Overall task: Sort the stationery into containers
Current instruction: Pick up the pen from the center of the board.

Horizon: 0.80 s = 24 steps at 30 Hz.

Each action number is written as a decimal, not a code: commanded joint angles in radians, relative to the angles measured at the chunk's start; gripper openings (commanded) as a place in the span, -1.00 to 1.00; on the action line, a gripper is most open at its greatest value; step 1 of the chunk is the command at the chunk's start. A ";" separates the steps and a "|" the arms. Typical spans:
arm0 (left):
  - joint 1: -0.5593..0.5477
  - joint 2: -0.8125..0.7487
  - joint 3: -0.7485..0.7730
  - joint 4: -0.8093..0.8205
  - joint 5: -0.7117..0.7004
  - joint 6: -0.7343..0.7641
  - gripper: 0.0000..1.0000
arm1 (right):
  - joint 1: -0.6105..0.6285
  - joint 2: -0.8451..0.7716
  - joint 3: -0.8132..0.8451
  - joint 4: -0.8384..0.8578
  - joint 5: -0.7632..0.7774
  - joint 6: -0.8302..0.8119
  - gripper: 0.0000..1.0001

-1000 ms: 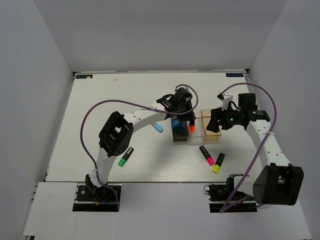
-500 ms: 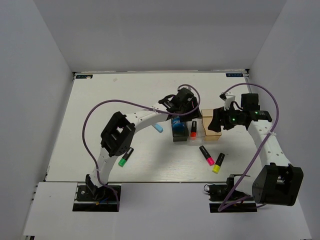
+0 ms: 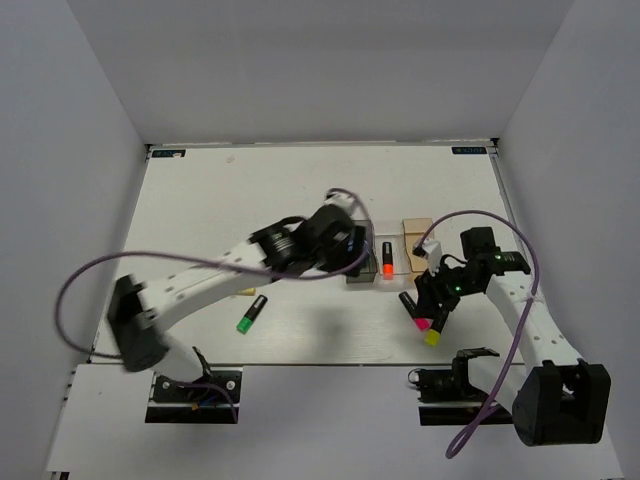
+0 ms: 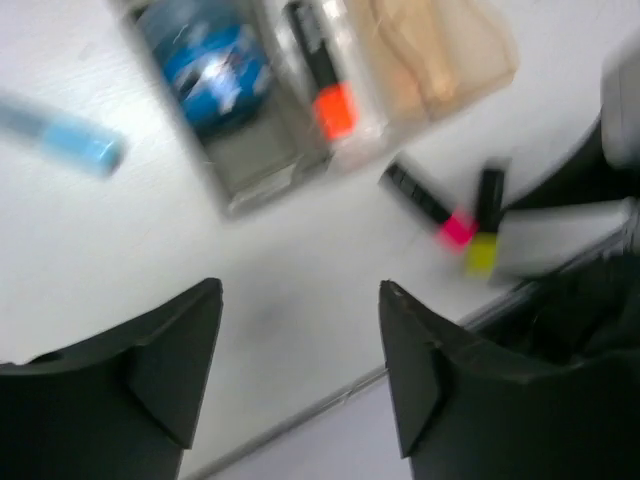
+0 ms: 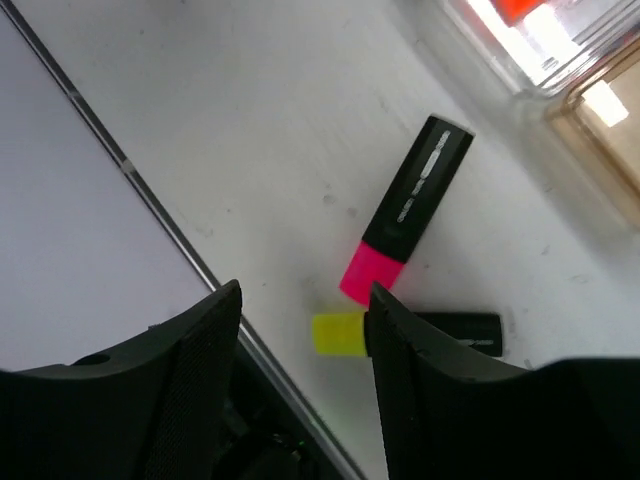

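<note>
Three joined bins stand mid-table: smoky dark-grey (image 3: 358, 272), clear (image 3: 387, 262) and tan-orange (image 3: 420, 238). The blue tape roll (image 4: 213, 63) lies in the dark-grey bin. An orange-capped marker (image 3: 386, 260) lies in the clear bin. Pink-capped (image 5: 405, 215) and yellow-capped (image 5: 400, 333) markers lie on the table. My right gripper (image 5: 305, 290) is open and empty just above them (image 3: 432, 300). My left gripper (image 4: 300, 300) is open and empty, blurred, over the bins (image 3: 345, 258). A light-blue stick (image 4: 70, 140) lies left of the bins. A green-capped marker (image 3: 250, 314) lies at the near left.
The table's near edge (image 5: 150, 190) runs close in front of the pink and yellow markers. The left arm's purple cable (image 3: 90, 275) loops over the left half of the table. White walls close in the sides and back.
The left arm has risen above the bins, leaving the orange marker in the clear bin. The right gripper has moved from the tan bin down to the pink and yellow markers.
</note>
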 commanded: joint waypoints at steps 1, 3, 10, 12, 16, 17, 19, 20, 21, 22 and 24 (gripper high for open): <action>-0.025 -0.302 -0.272 -0.260 -0.296 0.005 0.65 | 0.058 -0.033 -0.016 -0.003 0.088 0.028 0.16; -0.013 -0.482 -0.412 -0.320 -0.330 -0.052 0.78 | 0.090 0.006 -0.028 0.009 0.169 0.056 0.31; 0.119 -0.767 -0.761 -0.310 -0.309 -0.098 0.85 | 0.187 0.071 -0.160 0.230 0.335 0.145 0.44; 0.172 -0.788 -0.812 -0.284 -0.277 -0.087 0.85 | 0.204 0.098 -0.180 0.244 0.369 0.157 0.44; 0.226 -0.819 -0.844 -0.268 -0.229 -0.075 0.85 | 0.234 0.079 -0.218 0.343 0.395 0.179 0.44; 0.238 -0.825 -0.849 -0.265 -0.226 -0.069 0.85 | 0.236 0.074 -0.224 0.356 0.406 0.186 0.38; 0.245 -0.834 -0.862 -0.262 -0.225 -0.069 0.85 | 0.251 0.063 -0.246 0.396 0.421 0.200 0.36; 0.246 -0.839 -0.864 -0.259 -0.222 -0.068 0.85 | 0.257 0.063 -0.257 0.410 0.423 0.203 0.36; 0.251 -0.842 -0.876 -0.260 -0.223 -0.064 0.85 | 0.259 0.065 -0.270 0.419 0.426 0.205 0.36; 0.252 -0.844 -0.878 -0.253 -0.222 -0.064 0.85 | 0.273 0.078 -0.277 0.439 0.439 0.206 0.36; 0.255 -0.856 -0.888 -0.256 -0.229 -0.063 0.85 | 0.285 0.108 -0.281 0.459 0.459 0.208 0.32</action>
